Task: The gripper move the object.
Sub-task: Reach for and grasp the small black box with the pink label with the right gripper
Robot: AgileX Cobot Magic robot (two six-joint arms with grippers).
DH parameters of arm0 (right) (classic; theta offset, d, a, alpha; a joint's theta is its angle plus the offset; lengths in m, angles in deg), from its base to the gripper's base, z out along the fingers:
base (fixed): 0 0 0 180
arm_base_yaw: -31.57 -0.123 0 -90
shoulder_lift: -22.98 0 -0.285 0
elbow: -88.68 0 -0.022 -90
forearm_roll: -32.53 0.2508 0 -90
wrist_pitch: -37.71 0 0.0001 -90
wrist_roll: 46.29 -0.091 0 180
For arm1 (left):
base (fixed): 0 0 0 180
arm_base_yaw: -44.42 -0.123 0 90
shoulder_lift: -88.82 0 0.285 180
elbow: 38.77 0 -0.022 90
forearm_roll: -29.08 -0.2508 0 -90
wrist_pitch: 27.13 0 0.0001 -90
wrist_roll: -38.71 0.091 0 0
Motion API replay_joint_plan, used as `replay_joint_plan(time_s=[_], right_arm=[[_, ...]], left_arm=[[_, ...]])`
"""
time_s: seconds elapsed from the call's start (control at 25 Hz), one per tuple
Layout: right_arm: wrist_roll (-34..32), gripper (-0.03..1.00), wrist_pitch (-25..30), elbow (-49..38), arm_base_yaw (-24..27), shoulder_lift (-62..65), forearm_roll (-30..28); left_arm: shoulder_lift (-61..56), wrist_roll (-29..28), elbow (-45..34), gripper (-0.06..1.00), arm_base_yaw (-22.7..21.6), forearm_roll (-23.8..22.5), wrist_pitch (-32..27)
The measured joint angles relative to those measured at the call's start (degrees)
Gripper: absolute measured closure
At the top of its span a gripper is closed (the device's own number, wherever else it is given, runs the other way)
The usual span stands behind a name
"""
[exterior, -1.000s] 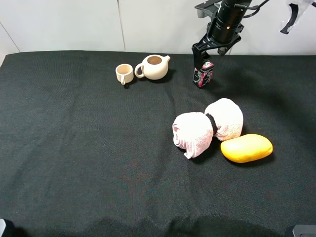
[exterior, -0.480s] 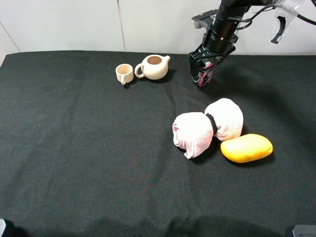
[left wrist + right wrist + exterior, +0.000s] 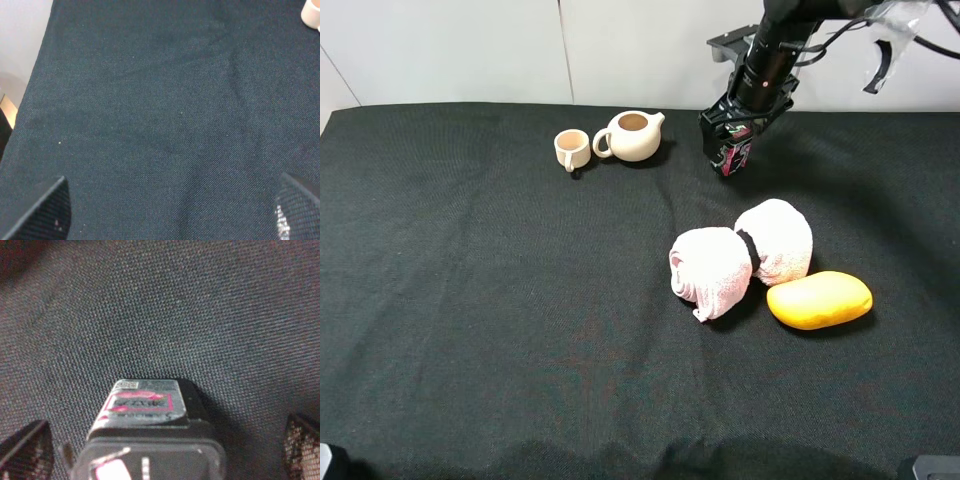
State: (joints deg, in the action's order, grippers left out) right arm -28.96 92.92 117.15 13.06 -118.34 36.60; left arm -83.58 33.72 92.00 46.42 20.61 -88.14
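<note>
Our black two-fingered gripper (image 3: pixel 729 140), wide open and empty, straddles the small patterned black tin box (image 3: pixel 145 405); uneven closing could topple it toward 9 o'clock.

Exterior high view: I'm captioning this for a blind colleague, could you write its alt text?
A black robot gripper straddles a small patterned black box near the far edge of a black cloth-covered table. Left of it stand a beige teapot and cup; nearer the camera lie two rolled pink towels beside a yellow mango.
</note>
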Motion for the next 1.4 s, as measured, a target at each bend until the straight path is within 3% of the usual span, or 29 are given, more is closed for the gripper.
replay_joint_plan(time_s=[1.4], right_arm=[[-0.4,0.27,-1.1,0.0,0.0,-3.8,0.8]], left_arm=[[0.0,-0.1,0.0,0.10,0.0,0.0,0.0]])
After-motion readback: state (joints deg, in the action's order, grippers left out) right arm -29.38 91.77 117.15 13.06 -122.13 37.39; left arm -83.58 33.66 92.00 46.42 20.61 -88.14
